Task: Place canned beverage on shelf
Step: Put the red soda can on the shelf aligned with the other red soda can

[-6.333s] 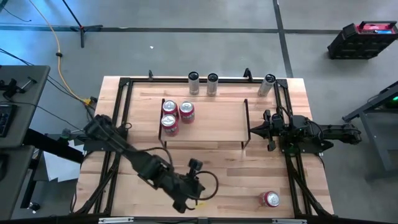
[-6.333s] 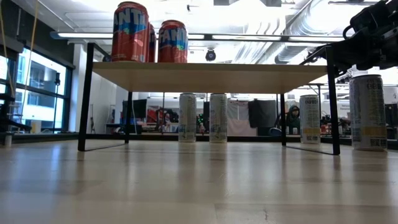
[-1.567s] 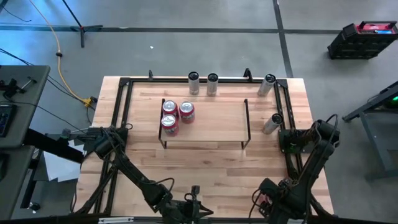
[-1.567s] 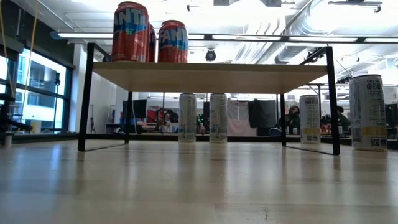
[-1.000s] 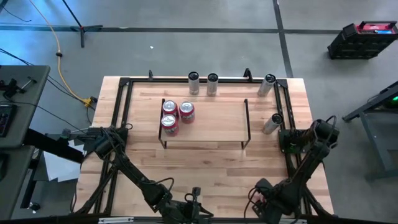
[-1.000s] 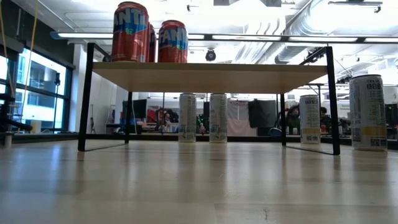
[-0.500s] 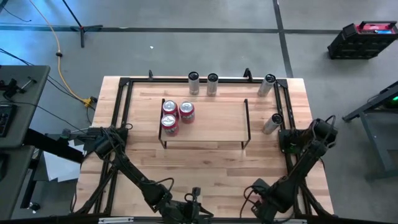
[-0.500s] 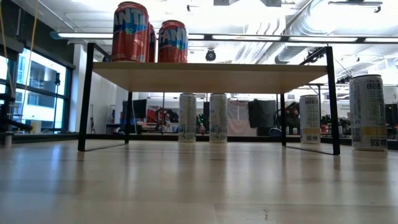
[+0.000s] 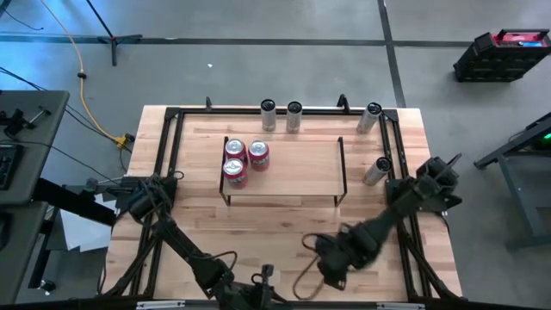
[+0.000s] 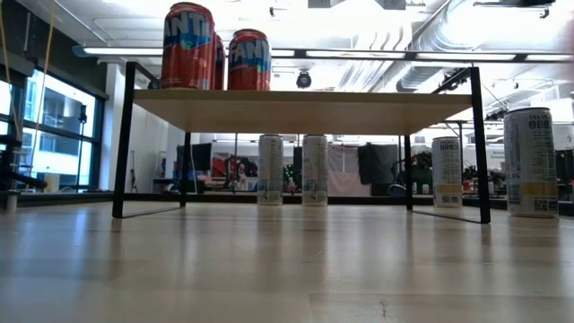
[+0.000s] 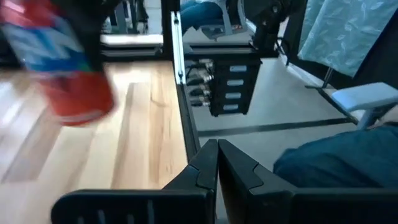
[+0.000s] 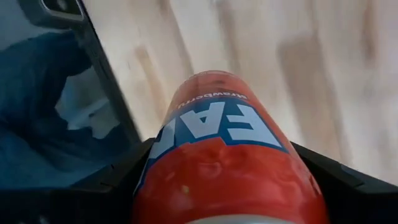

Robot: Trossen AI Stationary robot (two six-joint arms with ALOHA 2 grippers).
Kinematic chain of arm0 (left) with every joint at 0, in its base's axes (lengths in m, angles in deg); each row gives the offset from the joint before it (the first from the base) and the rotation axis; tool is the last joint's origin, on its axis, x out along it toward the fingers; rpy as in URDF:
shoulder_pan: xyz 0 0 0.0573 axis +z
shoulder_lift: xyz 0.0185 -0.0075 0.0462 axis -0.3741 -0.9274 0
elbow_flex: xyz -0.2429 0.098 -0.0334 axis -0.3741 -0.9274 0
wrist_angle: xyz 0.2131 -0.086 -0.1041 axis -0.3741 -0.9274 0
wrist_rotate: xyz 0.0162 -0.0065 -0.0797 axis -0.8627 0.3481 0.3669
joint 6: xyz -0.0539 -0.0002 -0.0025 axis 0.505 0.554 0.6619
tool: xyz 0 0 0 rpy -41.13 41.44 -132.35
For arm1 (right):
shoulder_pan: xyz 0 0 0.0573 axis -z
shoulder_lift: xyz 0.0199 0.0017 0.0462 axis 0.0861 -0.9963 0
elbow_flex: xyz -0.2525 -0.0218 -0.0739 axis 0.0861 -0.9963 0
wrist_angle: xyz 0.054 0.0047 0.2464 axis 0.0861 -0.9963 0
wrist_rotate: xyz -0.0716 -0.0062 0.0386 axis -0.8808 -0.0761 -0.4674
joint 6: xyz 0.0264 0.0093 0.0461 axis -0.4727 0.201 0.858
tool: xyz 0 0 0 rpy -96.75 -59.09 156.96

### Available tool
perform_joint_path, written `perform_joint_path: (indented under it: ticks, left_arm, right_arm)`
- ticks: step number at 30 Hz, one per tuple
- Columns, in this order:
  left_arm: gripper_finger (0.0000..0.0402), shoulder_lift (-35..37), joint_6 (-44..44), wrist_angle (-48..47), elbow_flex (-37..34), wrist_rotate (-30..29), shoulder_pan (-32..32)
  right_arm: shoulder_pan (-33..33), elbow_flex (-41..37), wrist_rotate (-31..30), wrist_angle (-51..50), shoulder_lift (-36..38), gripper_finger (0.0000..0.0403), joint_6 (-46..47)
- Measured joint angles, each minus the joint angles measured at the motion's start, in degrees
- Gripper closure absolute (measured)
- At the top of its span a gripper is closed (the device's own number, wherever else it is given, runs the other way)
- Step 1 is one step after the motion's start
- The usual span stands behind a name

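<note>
We've got the can off the desk.
Right claw (image 9: pixel 330 263) has swung toward 6 o'clock, closed round the red soda can (image 12: pixel 227 155); left claw (image 11: pixel 217 163) sits shut, empty; shelf (image 9: pixel 297 168) next.

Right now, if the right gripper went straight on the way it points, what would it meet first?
Most likely the bare tabletop. The right gripper, jaws shut on the red can, tilts downward. Its wrist view shows only wood ahead, with the black rail off to one side. Depth is unclear.

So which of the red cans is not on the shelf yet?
The red can held in the right tool, near the table's front edge. The other three red cans stand clustered at the shelf's left end.
</note>
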Motion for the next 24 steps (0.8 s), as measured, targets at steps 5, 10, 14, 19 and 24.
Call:
perform_joint_path:
  ticks: [5, 10, 14, 19, 24]
  left_arm:
    - [0.0398, 0.2, 3.4, -4.1, 0.0, 0.0, -2.0]
    - [0.0398, 1.2, 6.7, -9.7, 0.0, 0.0, -3.9]
    - [0.0398, 3.2, 9.8, -15.2, 0.0, -0.7, -4.9]
    - [0.0399, 6.5, 11.9, -22.5, 0.0, -1.2, -5.3]
    - [0.0399, 9.6, 18.6, -32.4, 0.0, -1.1, -6.4]
  right_arm:
    - [6.3, 0.2, -1.7, -0.4, -0.5, 0.0116, -17.0]
    - [10.8, 2.0, -1.9, -0.1, -6.0, 0.0116, -30.2]
    - [11.8, 11.5, -3.7, -3.7, -13.1, 0.0116, -41.6]
    - [11.9, 24.3, -6.7, -12.3, -22.3, 0.0116, -54.4]
    - [11.9, 32.3, -9.0, -16.1, -28.9, 0.0116, -68.0]
